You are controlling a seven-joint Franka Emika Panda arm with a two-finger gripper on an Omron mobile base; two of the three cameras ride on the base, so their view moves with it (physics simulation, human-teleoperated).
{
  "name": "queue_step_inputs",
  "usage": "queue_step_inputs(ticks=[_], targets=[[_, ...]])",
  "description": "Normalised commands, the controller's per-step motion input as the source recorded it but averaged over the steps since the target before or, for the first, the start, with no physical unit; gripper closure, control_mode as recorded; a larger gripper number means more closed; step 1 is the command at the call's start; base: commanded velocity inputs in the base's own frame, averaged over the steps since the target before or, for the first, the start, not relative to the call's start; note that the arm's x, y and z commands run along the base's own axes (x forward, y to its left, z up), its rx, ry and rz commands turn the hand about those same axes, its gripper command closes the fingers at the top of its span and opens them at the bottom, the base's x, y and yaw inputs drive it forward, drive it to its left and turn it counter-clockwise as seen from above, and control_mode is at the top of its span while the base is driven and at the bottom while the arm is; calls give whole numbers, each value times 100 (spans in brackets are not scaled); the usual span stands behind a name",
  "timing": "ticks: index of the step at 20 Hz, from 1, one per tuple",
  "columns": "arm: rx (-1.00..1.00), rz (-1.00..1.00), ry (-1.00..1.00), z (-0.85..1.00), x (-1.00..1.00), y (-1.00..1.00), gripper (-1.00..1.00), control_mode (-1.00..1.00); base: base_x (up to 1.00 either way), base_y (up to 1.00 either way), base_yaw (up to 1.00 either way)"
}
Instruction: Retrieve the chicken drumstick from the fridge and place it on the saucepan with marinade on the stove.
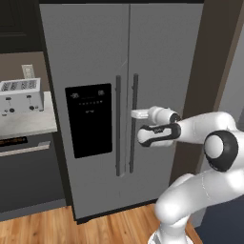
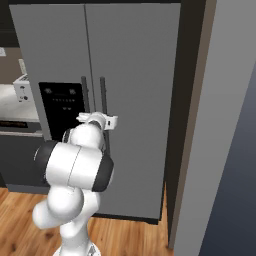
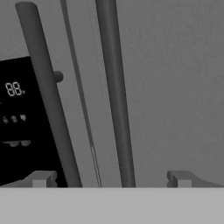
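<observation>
Chicken drumstick: I take it to lie behind the closed doors of the fridge (image 1: 95,57); its shelf I cannot tell. I judge it light, soft and likely slick, so I would pinch it across the thick meaty end with a moderate squeeze, not at the thin bone end.

Fridge doors: both shut, seam running 12 to 6 o'clock in the left base view; nothing of the interior is open to me.

Right door handle (image 3: 114,96): a dark vertical bar, stiff and fixed, the first thing I must grasp. In the hand view it stands between the two fingertips (image 3: 181,180), nearer the right one, apart from both.

Left door handle (image 3: 46,100): the second dark bar, at about 10 o'clock from the view's centre and leaning because the hand is rolled.

Dispenser panel (image 1: 88,119): black, on the left door, at 9 o'clock from the handles.

Claw (image 1: 134,114): jaws spread wide, holding nothing, set just beside the right door handle at mid-height; whether it touches I cannot tell.

Step in hand: I judge this the approach to the handle, so the task is at its start.

Toaster (image 1: 19,95): white, on the surface (image 1: 33,121) at 9 o'clock from the fridge, well apart.

Floor (image 1: 57,228): wooden planks at 6 o'clock.
</observation>
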Motion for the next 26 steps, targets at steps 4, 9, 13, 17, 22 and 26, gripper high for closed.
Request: queue_step_inputs(ticks=[4,9,13,17,22,26], targets=[[0,0,0,-5,39,0,-100,-100,0,0,0],[0,0,0,-8,48,0,-100,-100,0,0,0],[0,0,0,-9,54,3,-100,-100,0,0,0],[0,0,0,-14,53,6,-100,-100,0,0,0],[0,0,0,-13,42,3,-100,-100,0,0,0],[0,0,0,-2,13,0,-100,-100,0,0,0]])
